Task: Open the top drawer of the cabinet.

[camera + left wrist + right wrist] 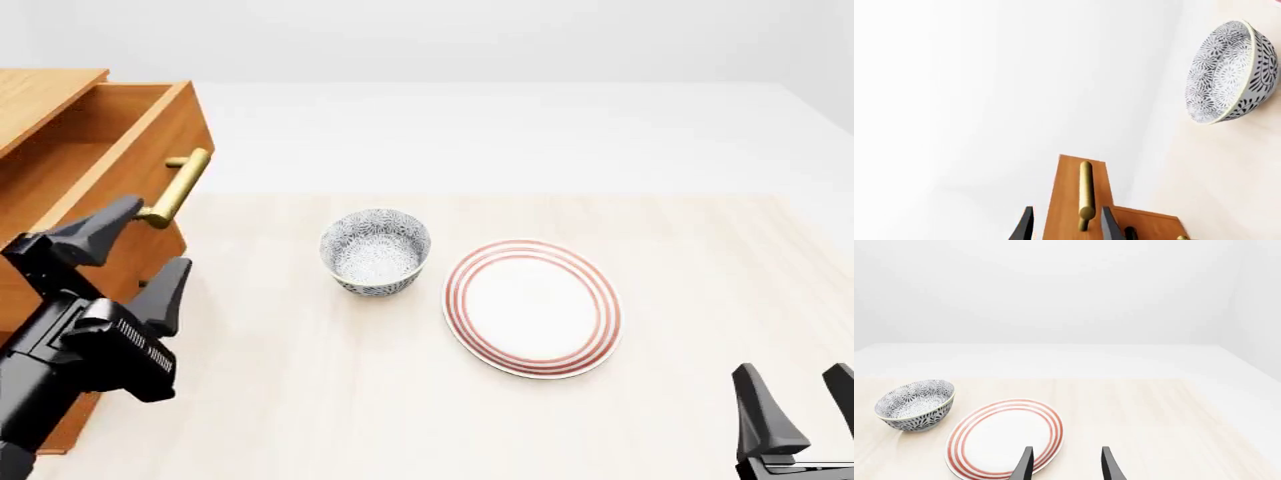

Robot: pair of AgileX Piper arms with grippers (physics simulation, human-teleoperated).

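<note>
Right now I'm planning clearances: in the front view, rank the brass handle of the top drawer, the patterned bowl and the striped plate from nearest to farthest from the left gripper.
1. Top drawer's brass handle, just beyond the left gripper, at the left.
2. Patterned bowl, centre of the table.
3. Red-striped plate, right of the bowl.

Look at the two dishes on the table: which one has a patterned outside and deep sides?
The bowl, left of the plate in the front view. It is deep with a dark floral pattern; the plate is flat and white with red rings.
</note>
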